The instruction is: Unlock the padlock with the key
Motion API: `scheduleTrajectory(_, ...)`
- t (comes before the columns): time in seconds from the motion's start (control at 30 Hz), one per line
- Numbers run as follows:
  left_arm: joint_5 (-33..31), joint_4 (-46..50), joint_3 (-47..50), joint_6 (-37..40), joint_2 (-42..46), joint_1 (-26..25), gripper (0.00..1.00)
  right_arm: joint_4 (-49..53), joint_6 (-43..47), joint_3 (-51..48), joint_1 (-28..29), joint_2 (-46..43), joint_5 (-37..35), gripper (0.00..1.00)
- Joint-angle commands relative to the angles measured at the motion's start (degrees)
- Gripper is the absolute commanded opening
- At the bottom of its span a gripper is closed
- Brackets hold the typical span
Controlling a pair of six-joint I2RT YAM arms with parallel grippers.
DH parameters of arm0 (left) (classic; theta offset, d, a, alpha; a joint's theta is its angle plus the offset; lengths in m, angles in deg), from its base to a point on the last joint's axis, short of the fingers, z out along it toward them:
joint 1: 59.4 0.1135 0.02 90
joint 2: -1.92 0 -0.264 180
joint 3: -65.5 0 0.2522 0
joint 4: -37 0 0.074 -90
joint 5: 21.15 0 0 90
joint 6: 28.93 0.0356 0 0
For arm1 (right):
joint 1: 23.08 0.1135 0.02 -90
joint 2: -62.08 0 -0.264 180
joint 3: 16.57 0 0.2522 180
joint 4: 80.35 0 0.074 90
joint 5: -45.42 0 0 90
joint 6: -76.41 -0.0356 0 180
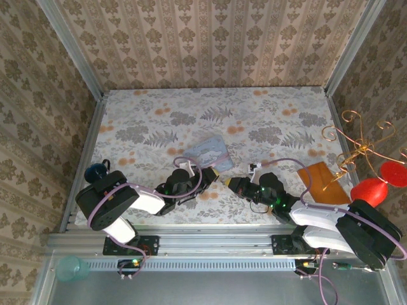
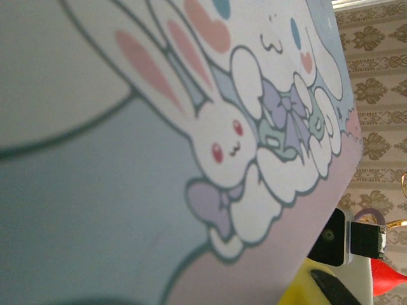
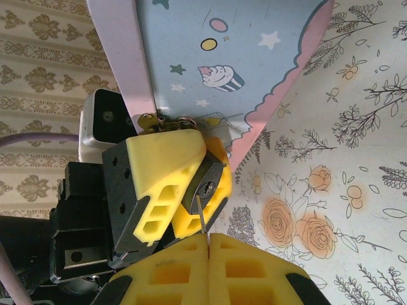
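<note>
The black padlock is pinched between the yellow fingers of my left gripper, with its keyhole face turned toward my right gripper. My right gripper is shut on the key. Only the key's thin blade sticks out. Its tip rests on the keyhole face just beside the slot, and I cannot tell whether it has gone in. From above, the left gripper and right gripper meet nose to nose at the table's front middle.
A pale blue picture tin lies right behind the grippers and leans close over the left wrist camera. An orange-brown board and a gold wire stand with red pieces stand at the right. A dark blue object sits far left.
</note>
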Motion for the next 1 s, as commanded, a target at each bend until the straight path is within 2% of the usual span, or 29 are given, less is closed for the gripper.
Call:
scheduleTrajectory(0.0,0.35,-5.27,0.32,-1.39,1.76,-0.64,0.0,-2.23,0.25,0.47,-0.21,0.51,0.76,0.0)
scheduleTrajectory(0.97,0.98,-11.2,1.8,-5.01,1.79,-1.33,0.0,-6.13,-2.27,0.62,-1.4,2.9,0.85,0.0)
